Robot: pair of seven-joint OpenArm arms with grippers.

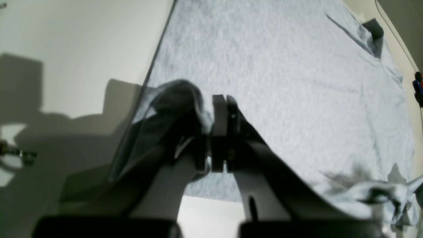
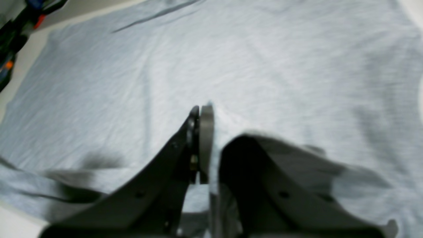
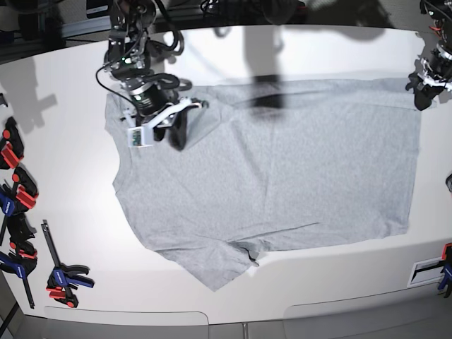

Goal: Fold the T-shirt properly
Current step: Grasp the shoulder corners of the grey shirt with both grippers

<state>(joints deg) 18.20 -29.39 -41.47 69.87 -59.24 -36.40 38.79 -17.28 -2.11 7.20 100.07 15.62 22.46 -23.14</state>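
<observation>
The light grey T-shirt (image 3: 282, 169) lies spread on the white table, plain side up, with one sleeve (image 3: 226, 268) pointing to the near edge. My right gripper (image 3: 189, 107) is at the shirt's far left shoulder, shut on a raised fold of the cloth. In the right wrist view its fingertips (image 2: 201, 114) press together and lifted fabric (image 2: 264, 145) hangs beside them. My left gripper (image 3: 422, 86) is at the far right hem corner. In the left wrist view it (image 1: 224, 99) is shut with bunched T-shirt cloth (image 1: 178, 96) against it.
Red, black and blue clamps lie along the table's left edge (image 3: 14, 162) and near left corner (image 3: 60, 275). Another clamp (image 3: 445, 272) sits at the near right. The table's near edge (image 3: 247, 311) runs close below the sleeve.
</observation>
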